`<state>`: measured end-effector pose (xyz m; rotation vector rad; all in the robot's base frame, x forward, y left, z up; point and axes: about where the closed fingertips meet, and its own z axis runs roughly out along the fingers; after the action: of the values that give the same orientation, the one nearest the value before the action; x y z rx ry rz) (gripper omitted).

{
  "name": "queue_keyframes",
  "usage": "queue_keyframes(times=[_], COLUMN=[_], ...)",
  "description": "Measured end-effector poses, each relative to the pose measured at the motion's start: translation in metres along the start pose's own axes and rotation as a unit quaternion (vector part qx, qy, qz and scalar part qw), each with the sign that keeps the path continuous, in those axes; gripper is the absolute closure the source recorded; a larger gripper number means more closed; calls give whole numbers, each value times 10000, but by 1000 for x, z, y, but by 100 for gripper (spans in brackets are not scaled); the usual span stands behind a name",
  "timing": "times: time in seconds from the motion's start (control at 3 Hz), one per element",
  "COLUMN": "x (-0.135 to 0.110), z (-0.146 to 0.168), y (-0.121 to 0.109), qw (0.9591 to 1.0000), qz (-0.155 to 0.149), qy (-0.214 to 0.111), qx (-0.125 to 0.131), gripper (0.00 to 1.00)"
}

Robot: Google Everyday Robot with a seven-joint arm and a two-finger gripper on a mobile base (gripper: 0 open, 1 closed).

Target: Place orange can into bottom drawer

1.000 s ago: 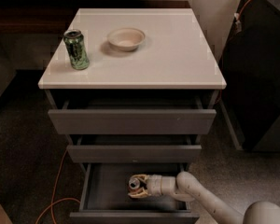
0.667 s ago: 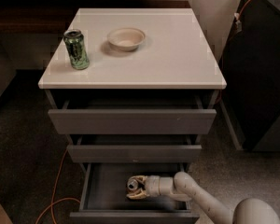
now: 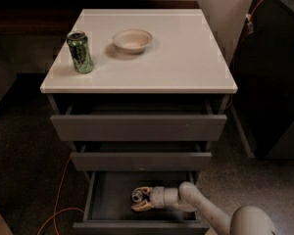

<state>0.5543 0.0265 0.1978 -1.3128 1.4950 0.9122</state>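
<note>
The bottom drawer (image 3: 105,199) is pulled open and shows its dark grey interior. My gripper (image 3: 136,199) reaches into it from the right, with the arm coming in from the lower right. Its two pale fingers (image 3: 143,190) sit on either side of the orange can (image 3: 137,196). Only the can's round silver top and a bit of dark body show between them. The can is low inside the drawer, near its middle.
A green can (image 3: 80,52) and a shallow beige bowl (image 3: 132,40) stand on the white cabinet top (image 3: 186,58). The two wider drawers (image 3: 137,127) above are slightly open. An orange cable (image 3: 59,199) lies on the floor at left. A dark cabinet (image 3: 274,82) stands at right.
The gripper with the can has shifted slightly to the left inside the bottom drawer. Nothing else has moved.
</note>
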Motion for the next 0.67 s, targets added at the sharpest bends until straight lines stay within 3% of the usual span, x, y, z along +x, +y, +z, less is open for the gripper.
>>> queue_keyframes(times=[0.67], x=[13], z=[11], y=[3], qw=[10000], qz=[12], qy=[-23], qx=[-84], gripper=[8])
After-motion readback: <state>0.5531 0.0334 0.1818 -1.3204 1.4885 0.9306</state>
